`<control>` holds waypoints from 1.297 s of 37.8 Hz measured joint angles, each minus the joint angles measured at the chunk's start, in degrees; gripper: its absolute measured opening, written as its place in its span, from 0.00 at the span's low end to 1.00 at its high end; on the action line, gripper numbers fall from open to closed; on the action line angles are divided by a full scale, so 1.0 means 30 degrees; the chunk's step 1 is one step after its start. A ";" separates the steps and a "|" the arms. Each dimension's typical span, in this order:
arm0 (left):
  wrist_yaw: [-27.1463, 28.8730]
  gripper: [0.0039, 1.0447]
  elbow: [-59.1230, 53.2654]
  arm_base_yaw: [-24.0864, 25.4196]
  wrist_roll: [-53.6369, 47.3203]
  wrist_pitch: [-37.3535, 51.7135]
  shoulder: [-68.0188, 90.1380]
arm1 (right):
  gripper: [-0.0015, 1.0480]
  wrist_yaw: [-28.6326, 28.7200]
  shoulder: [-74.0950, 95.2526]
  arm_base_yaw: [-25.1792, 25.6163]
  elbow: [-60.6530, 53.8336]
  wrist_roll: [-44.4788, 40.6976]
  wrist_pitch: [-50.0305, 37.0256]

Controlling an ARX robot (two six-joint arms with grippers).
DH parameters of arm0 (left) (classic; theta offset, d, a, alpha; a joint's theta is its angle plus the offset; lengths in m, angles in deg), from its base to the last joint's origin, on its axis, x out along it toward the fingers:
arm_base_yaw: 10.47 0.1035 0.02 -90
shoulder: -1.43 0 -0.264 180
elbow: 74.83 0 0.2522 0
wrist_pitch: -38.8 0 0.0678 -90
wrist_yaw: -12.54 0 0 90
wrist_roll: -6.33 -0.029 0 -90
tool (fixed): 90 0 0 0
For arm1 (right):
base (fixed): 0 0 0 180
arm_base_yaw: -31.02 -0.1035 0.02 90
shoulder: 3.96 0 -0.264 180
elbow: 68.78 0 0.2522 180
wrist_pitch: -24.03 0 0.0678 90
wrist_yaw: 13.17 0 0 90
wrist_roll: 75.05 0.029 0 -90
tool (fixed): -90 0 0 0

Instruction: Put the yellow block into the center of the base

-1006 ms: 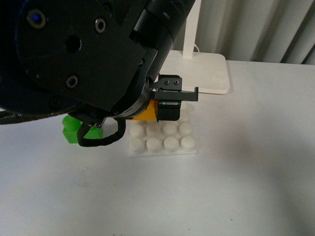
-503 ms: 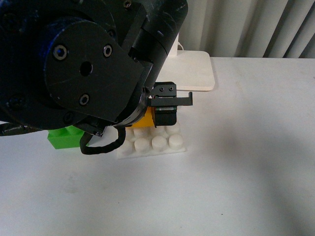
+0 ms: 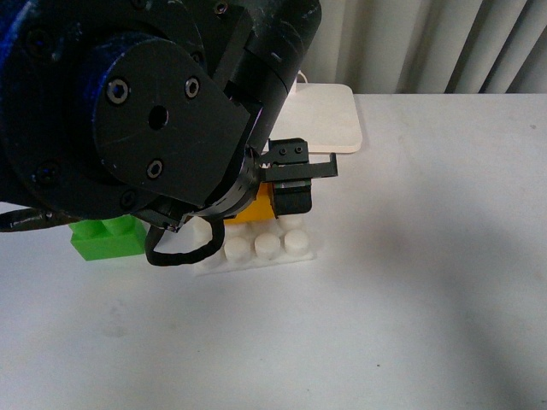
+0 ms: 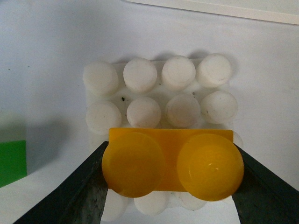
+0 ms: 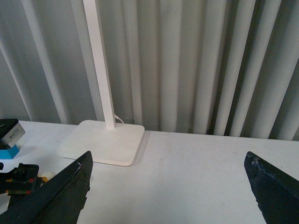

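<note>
My left gripper (image 3: 273,201) is shut on the yellow block (image 3: 255,207) and holds it low over the white studded base (image 3: 256,249). In the left wrist view the yellow block (image 4: 171,161), two studs facing the camera, sits between the dark fingers (image 4: 84,186) and covers the near middle of the base (image 4: 159,86). I cannot tell whether the block touches the studs. My right gripper (image 5: 168,186) is open and empty above bare table, away from the base.
A green two-stud brick (image 3: 107,237) lies left of the base. The white lamp stand (image 3: 320,115) stands behind it and also shows in the right wrist view (image 5: 105,142). A blue-and-grey object (image 5: 8,140) sits at that view's edge. Curtains hang behind the table.
The left arm with the yellow block has shifted a little over the base, and the view has drifted so the base, green brick and lamp stand sit further left.
</note>
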 joint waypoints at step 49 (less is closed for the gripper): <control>0.0138 0.62 0.0255 -0.0211 0.0044 0.0007 0.1457 | 0.91 0.0000 0.0000 0.0000 0.0000 0.0000 -0.0007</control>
